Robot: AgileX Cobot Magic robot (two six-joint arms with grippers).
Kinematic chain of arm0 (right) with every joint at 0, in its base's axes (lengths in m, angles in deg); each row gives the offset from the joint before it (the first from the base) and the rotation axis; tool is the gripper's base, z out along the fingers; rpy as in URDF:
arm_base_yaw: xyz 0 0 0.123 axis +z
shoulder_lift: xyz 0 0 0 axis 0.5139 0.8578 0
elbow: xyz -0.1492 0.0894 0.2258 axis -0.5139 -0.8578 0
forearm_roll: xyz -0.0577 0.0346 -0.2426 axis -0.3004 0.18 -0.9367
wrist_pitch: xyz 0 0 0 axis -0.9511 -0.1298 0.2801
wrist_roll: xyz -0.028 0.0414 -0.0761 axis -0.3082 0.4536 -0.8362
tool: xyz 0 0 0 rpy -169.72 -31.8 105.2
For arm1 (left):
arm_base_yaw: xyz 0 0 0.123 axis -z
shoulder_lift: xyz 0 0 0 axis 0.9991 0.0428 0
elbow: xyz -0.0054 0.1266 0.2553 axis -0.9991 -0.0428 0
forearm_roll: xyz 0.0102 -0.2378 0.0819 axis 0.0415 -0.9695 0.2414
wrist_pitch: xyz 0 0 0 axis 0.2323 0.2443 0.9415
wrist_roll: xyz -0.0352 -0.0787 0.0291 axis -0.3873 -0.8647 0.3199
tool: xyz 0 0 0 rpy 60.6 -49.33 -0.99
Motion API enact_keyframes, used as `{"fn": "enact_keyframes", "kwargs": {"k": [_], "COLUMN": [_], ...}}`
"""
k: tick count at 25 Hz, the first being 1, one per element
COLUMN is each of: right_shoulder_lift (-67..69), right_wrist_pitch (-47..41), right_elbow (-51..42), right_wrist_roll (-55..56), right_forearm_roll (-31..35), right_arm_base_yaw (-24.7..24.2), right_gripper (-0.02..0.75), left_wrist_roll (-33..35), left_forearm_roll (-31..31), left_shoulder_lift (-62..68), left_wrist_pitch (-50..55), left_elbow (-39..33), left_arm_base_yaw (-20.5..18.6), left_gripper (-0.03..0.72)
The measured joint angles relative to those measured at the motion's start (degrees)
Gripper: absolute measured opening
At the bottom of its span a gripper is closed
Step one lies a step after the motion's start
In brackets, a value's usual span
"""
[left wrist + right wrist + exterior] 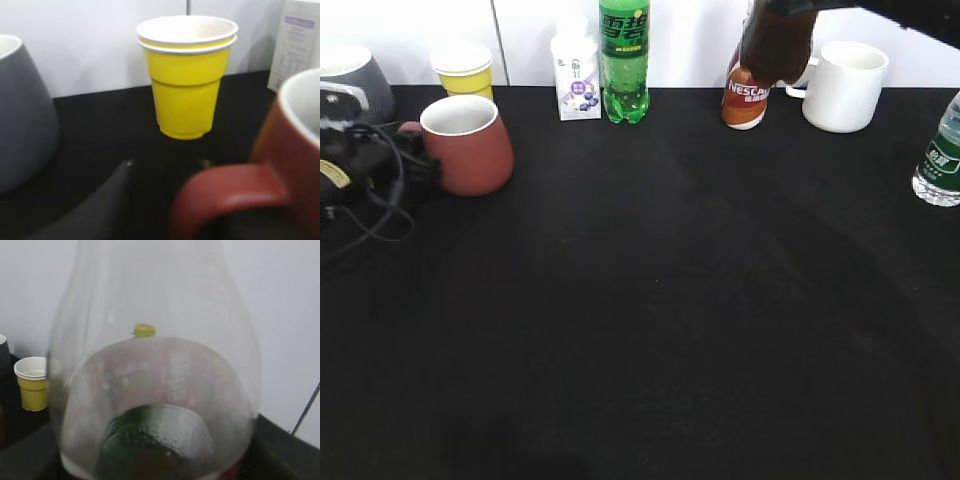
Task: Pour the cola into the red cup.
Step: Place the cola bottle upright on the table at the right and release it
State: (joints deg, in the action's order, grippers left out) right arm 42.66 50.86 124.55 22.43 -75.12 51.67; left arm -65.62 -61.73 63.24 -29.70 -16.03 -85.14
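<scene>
The red cup stands upright at the left of the black table; its white inside looks empty. My left gripper is at its loop handle, with the fingers open. My right gripper is at the top edge of the exterior view. It holds the cola lifted above the table at the back right, far from the red cup. In the right wrist view the cola fills the frame, with dark liquid low in it. The gripper's fingers are hidden there.
Along the back stand a grey mug, a yellow paper cup, a small carton, a green Sprite bottle, a Nescafe bottle and a white mug. A water bottle stands at the right edge. Cables lie at the left.
</scene>
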Motion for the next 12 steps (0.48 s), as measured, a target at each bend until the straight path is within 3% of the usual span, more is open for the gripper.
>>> {"fn": "enact_keyframes", "kwargs": {"k": [2, 6, 8, 12], "right_shoulder_lift": [0.0, 4.57, 9.56, 19.34], "right_wrist_pitch": [0.0, 0.48, 4.52, 10.01], "right_elbow": [0.0, 0.0, 0.0, 0.04], "right_wrist_roll": [0.0, 0.0, -0.47, -3.0], "right_forearm_roll": [1.18, 11.86, 13.59, 18.1], "right_arm_base_yaw": [0.0, 0.0, 0.0, 0.0], "right_gripper": [0.481, 0.481, 0.481, 0.481], "left_wrist_roll": [-0.04, -0.06, -0.06, -0.06], "left_forearm_roll": [0.0, 1.77, 2.32, 4.1], "left_shoulder_lift": [-4.33, -16.06, -25.55, -39.56], "left_wrist_pitch": [2.24, 2.38, 2.38, 7.1], "left_elbow": [-4.02, -16.77, -22.69, -25.79], "left_arm_base_yaw": [0.0, 0.05, 0.44, 2.03], "left_gripper": [0.337, 0.34, 0.34, 0.34]}}
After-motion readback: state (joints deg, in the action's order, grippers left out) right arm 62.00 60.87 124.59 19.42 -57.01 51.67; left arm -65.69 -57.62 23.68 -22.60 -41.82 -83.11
